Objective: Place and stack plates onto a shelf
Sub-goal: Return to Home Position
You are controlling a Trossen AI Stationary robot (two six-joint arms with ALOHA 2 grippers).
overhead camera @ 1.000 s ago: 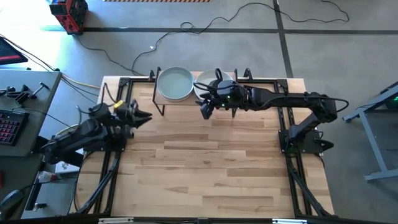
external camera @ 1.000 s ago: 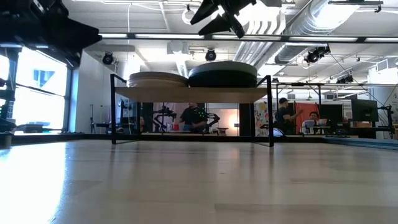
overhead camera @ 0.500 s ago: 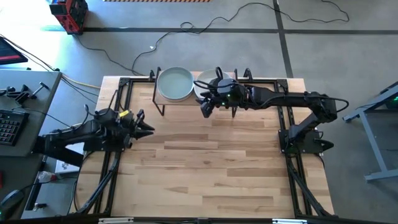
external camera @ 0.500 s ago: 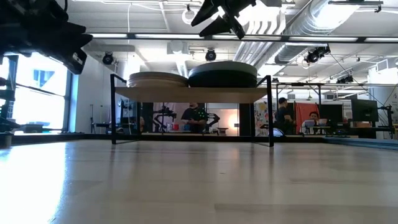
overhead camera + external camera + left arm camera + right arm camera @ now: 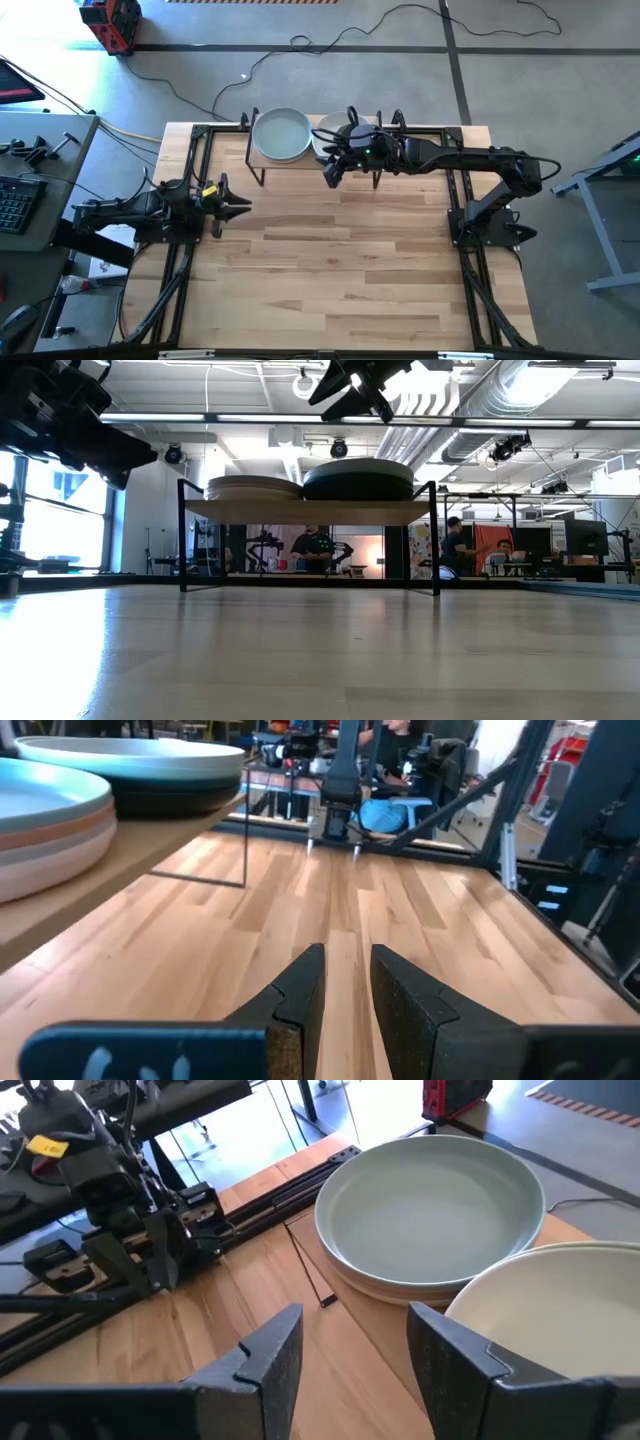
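- Left tool (image 5: 238,204): left side of the tabletop (image 5: 330,270), well off the shelf (image 5: 310,511), barely open, empty.
- Plates (image 5: 281,134): two stacks side by side on the shelf.
- Right tool (image 5: 331,178): open, empty, hanging just in front of the right stack (image 5: 560,1310). Pulling back means rightward, I'd say.
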